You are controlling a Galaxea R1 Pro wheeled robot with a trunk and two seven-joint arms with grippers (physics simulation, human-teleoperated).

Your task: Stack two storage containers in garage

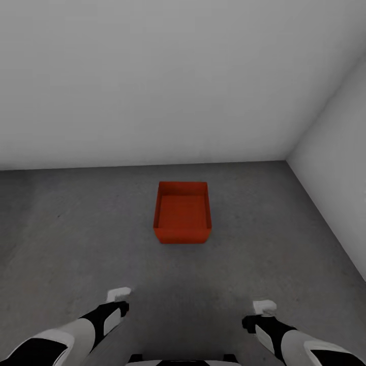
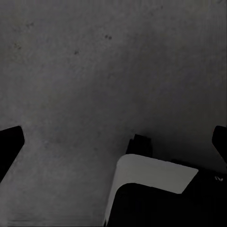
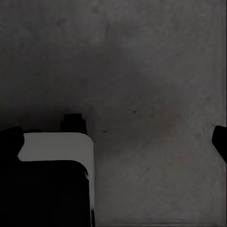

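One red-orange open-top storage container stands upright and empty on the garage's dark concrete floor, a little in front of the back wall. My left gripper and right gripper hang low at the near edge of the head view, well short of the container, one to each side. In each wrist view the dark fingertips sit at opposite frame edges over bare floor, so the left gripper and right gripper are open with nothing between them. The living room is out of view.
A plain light-grey back wall meets a right side wall in a corner beyond the container. My own white and black base shows beneath each wrist. Open concrete lies around the container.
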